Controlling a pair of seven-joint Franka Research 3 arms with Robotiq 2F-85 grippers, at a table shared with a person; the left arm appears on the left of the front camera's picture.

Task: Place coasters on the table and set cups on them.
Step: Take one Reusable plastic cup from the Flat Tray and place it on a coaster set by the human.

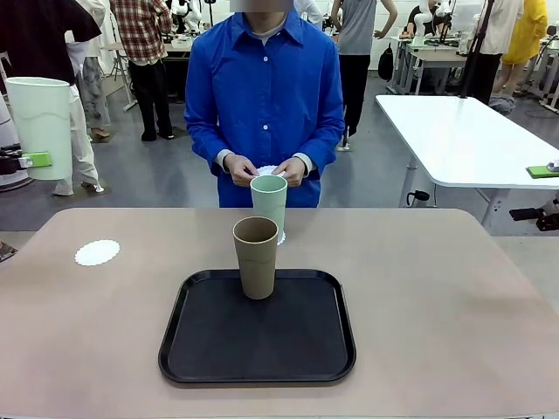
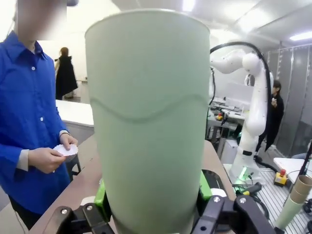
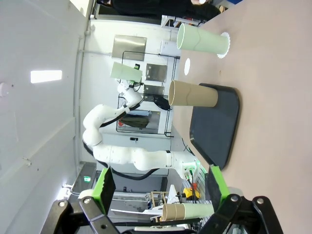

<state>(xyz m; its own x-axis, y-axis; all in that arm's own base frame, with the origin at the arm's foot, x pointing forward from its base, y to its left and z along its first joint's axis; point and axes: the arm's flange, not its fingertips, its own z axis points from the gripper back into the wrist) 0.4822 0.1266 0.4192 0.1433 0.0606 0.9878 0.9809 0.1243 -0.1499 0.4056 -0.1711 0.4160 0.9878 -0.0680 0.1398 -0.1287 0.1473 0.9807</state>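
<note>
Clamping the mint cup [image 2: 148,122] firmly, the left gripper [image 2: 153,192] should lower it upright, centred over the bare coaster [image 1: 96,252] on the table [image 1: 437,288] (right gripper [image 3: 161,185] idles, jaws wide).

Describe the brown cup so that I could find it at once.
Look at the big beige table, then the black tray in its middle. The brown cup stands upright at the tray's far edge. It is the only tan one; the pale green cup just behind it stands off the tray.
</note>
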